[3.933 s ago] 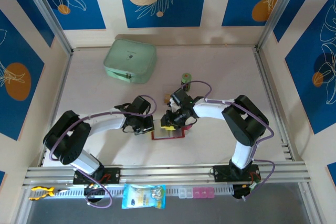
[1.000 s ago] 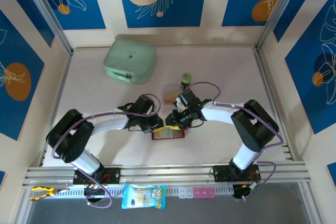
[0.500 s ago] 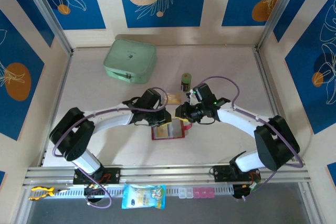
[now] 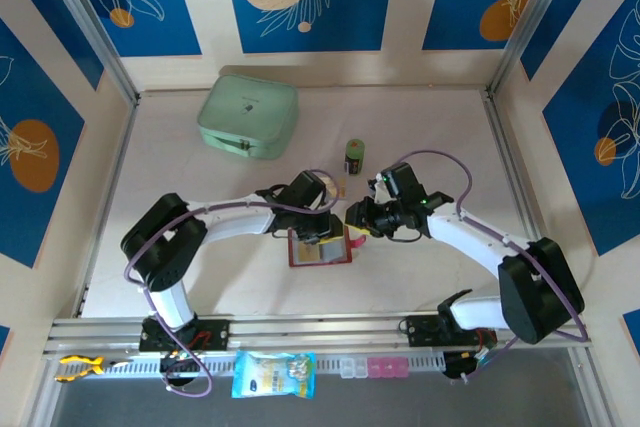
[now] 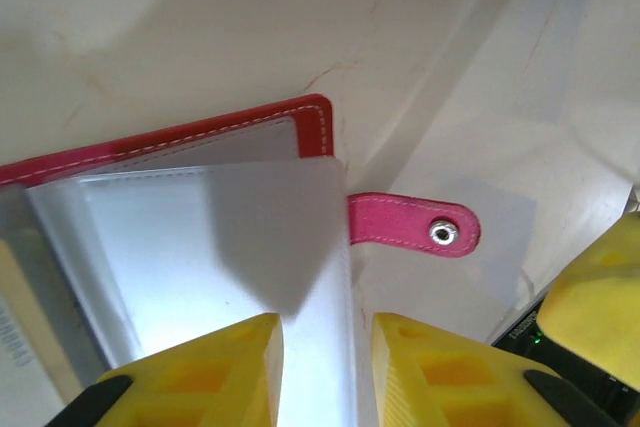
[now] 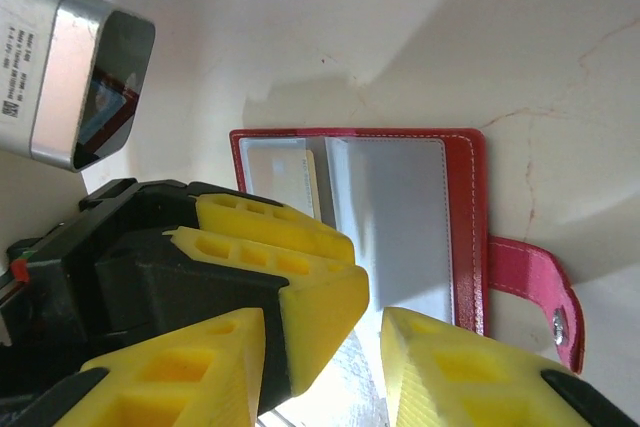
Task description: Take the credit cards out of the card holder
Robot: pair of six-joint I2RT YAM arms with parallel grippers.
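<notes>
The dark-red card holder (image 4: 320, 250) lies open on the table, its strap tab (image 5: 415, 227) sticking out to the right. My left gripper (image 4: 325, 231) is low over its clear sleeves (image 5: 200, 247) and open; one sleeve's edge runs between its yellow fingers (image 5: 215, 372). My right gripper (image 4: 358, 223) hovers open at the holder's right side, with a left finger (image 6: 320, 312) between its own fingers (image 6: 450, 372). A tan card (image 6: 285, 177) sits in the left sleeve. Another tan card (image 4: 330, 187) lies behind the holder, partly hidden by the left wrist.
A small green can (image 4: 354, 156) stands just behind the two grippers. The mint-green zip case (image 4: 248, 115) rests at the back left. Metal rails (image 4: 515, 177) and walls bound the table on both sides.
The left gripper has slid right, onto the holder's sleeves. The right gripper has pulled back from the holder's middle to its right edge. A tan card still lies behind the holder.
</notes>
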